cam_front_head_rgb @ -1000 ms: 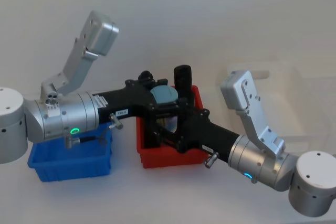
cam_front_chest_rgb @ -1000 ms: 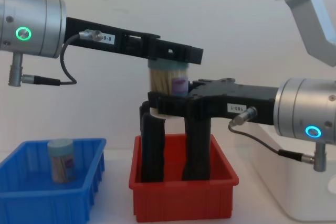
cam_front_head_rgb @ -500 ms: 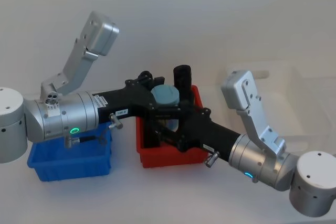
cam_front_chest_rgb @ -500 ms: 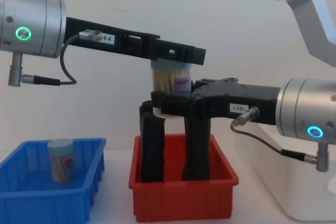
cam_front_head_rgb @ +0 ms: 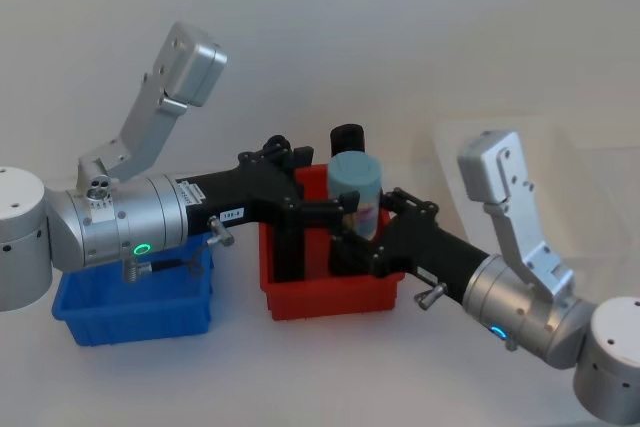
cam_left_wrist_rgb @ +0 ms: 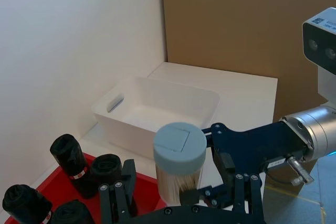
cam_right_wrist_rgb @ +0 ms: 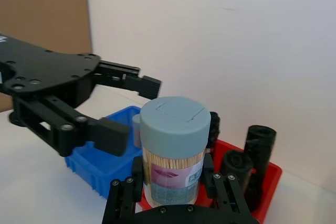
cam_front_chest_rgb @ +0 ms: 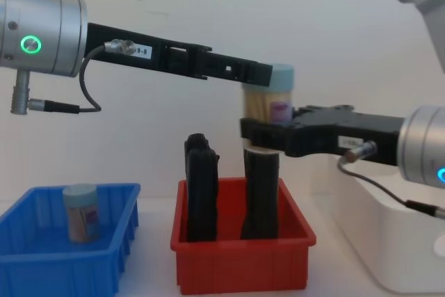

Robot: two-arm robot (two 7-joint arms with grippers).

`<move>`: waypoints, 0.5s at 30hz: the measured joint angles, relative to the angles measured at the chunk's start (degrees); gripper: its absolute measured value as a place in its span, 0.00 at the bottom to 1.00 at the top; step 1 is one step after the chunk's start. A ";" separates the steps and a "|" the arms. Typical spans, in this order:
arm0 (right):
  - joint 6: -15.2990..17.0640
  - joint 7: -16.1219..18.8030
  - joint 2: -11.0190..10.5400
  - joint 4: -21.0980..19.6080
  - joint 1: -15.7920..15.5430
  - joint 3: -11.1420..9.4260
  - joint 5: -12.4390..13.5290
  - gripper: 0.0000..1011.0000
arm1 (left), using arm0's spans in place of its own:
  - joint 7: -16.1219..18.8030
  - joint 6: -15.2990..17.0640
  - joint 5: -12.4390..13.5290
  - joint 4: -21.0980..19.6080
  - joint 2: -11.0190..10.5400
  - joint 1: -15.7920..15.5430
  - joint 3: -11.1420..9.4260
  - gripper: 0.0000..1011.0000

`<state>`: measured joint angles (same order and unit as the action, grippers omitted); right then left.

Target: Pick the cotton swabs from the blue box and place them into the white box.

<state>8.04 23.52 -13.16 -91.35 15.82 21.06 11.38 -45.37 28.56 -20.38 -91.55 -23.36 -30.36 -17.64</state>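
blue-lidded cotton swabs [cam_front_chest_rgb: 268, 99] gripped in right claw [cam_front_chest_rgb: 259, 134]

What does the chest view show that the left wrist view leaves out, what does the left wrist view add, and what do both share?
Chest view, not left wrist: the blue box with a loose tub of cotton swabs standing in it. Left wrist view, not chest: the inside of the white box, with nothing lying in it. Both: the raised tub, clamped by the right gripper over the red bin, tall black objects standing in that bin, and the open left gripper beside the tub.
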 joint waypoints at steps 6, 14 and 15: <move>0.07 -4.23 -1.69 -1.32 -1.56 -1.41 1.89 0.64 | 0.00 0.00 0.00 0.00 0.00 0.00 0.00 0.99; -0.17 -9.00 -3.94 -2.62 -3.38 -3.38 4.01 0.64 | 0.00 0.00 0.00 0.00 0.00 0.00 0.00 0.99; -0.25 -10.08 -4.45 -2.81 -3.76 -3.89 4.45 0.64 | 0.00 0.00 -0.01 0.00 0.00 0.00 0.00 0.99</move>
<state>7.79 13.43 -17.61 -94.16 12.05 17.17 15.83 -45.37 28.56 -20.39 -91.55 -23.36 -30.36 -17.64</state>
